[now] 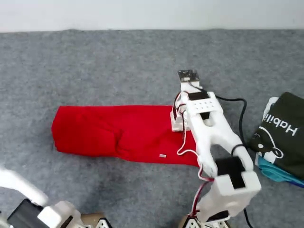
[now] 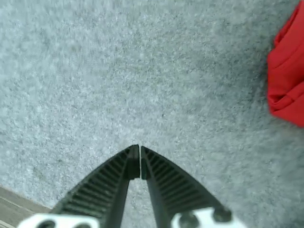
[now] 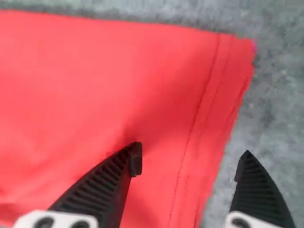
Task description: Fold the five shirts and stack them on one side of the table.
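Right tool (image 3: 191, 152) astride red shirt (image 1: 114, 133) hem; folded shirt stack (image 1: 285, 135) nearby.

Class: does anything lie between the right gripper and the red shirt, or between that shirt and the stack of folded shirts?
Nothing visible does. The right gripper is open right over the hem of the red shirt, and bare grey table cover lies between that shirt and the stack.

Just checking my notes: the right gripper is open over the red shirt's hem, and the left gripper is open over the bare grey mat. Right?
Not quite. The left gripper is shut, jaws together, over the bare grey mat, as the left wrist view shows. The right gripper is indeed open over the hem of the red shirt.
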Controlling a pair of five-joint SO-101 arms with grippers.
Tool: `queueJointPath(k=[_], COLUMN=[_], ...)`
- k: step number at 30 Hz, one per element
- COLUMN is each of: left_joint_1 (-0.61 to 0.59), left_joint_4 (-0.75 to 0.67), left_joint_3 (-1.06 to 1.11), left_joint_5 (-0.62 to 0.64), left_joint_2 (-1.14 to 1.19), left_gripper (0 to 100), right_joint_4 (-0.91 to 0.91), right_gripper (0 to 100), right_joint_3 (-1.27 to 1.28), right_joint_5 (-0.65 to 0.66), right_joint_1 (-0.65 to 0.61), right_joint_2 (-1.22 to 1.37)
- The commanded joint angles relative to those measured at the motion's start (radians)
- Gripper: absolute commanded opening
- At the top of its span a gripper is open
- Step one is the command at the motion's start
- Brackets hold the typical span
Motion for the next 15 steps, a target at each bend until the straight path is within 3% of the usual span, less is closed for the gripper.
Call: queueJointPath(k=[1,5,12,15], left_joint_1=[0.028,0.023,0.023,0.025], left_joint_4=[0.021,0.021,0.021,0.021], left_joint_3=[-0.008,-0.007,-0.005,-0.005], left_joint_5=[0.000,-0.002,0.000,0.000], left_joint_2=[-0.064,-0.075,-0.078,-0.078], left_gripper=[1,1,1,1], right_joint_4=[0.004,0.076,0.131,0.163], right_gripper=[31.7,29.2,1.1,1.0], right_joint_3=[-0.035,-0.117,-0.190,-0.196], right_joint_5=[-0.008,-0.008,0.044,0.064], right_joint_1=[0.004,0.008,0.007,0.012], right_joint_2=[0.059,0.133,0.176,0.136])
